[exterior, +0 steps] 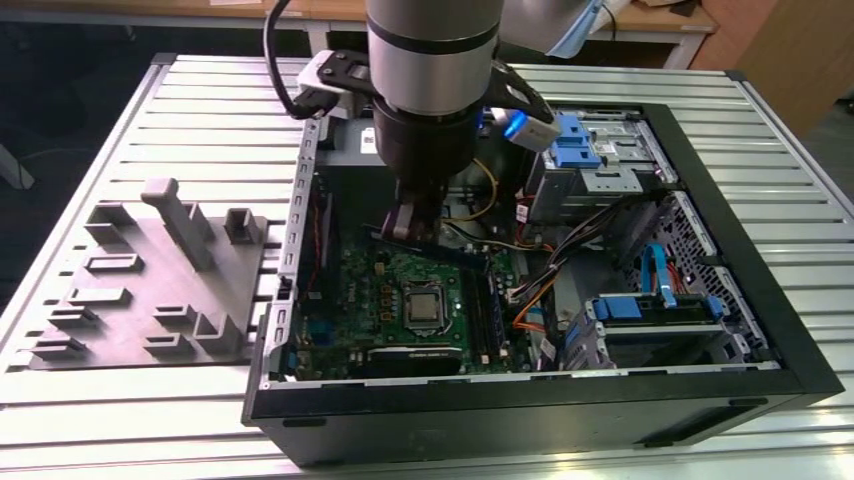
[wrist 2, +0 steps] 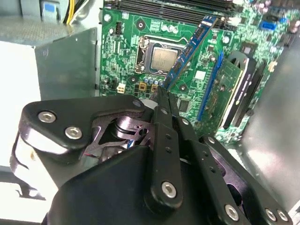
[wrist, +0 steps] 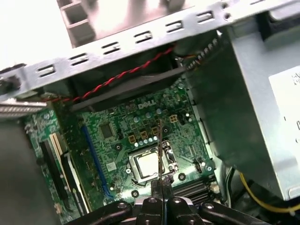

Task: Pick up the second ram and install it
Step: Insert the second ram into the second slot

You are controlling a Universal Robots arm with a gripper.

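My gripper point(exterior: 400, 226) hangs inside the open computer case, above the green motherboard point(exterior: 350, 290), and is shut on the second ram point(exterior: 441, 246). In the second wrist view the ram point(wrist 2: 193, 46) is a dark blue-green stick running out from the fingertips point(wrist 2: 162, 93), tilted over the filled processor socket point(wrist 2: 161, 58). The first wrist view has the ram point(wrist: 160, 145) edge-on as a thin line above the socket point(wrist: 149, 165). The black memory slots point(wrist 2: 187, 6) lie beyond the socket, apart from the stick. In the exterior view the slots point(exterior: 489, 300) run along the board's right side.
The case point(exterior: 747, 260) has black metal walls around the board. Orange and blue cables point(exterior: 534, 300) and a blue drive bracket point(exterior: 654, 300) sit on the exterior view's right. A grey fixture block point(exterior: 154, 280) lies on the slatted table outside the case. An expansion card point(wrist 2: 229, 84) stands beside the socket.
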